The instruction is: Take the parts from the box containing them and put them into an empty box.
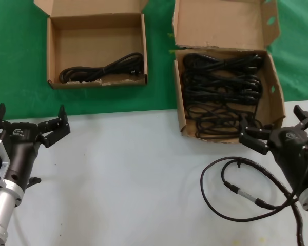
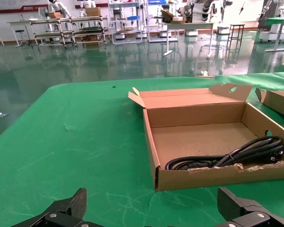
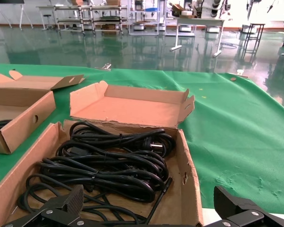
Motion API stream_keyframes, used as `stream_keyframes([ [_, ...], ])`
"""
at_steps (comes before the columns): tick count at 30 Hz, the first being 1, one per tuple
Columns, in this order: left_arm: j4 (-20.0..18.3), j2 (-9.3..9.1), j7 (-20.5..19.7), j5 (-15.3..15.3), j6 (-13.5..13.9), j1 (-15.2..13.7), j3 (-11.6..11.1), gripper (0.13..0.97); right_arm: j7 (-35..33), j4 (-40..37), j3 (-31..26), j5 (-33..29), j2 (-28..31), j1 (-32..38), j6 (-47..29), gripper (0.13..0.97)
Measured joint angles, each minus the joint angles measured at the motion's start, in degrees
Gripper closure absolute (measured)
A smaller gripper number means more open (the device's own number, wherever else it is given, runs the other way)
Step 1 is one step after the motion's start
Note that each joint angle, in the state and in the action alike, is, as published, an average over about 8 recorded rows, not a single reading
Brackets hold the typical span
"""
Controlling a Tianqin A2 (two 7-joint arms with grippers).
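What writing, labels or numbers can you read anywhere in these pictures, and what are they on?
None can be read.
Left pincer: a small white mark on its wrist housing, too small to read.
Smaller box, larger box and power cords: no print visible.
Right pincer: a small white mark on its wrist housing, too small to read.

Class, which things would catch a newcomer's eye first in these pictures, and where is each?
The larger cardboard box on the right, crammed with black power cords, draws the eye first. The smaller box on the left holds one cord. Both open grippers, left and right, wait near the boxes.
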State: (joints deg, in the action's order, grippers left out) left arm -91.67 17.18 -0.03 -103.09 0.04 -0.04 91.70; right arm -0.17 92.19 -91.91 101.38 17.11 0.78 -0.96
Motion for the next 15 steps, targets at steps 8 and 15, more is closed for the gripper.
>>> stream_keyframes([
  [8, 0.0, 0.0, 0.0, 0.0, 0.0, 0.0, 0.0, 0.132, 0.0, 0.0, 0.0, 0.0, 0.0, 0.0, 0.0, 0.129],
  [15, 0.0, 0.0, 0.0, 0.0, 0.0, 0.0, 0.0, 0.132, 0.0, 0.0, 0.0, 0.0, 0.0, 0.0, 0.0, 0.129],
])
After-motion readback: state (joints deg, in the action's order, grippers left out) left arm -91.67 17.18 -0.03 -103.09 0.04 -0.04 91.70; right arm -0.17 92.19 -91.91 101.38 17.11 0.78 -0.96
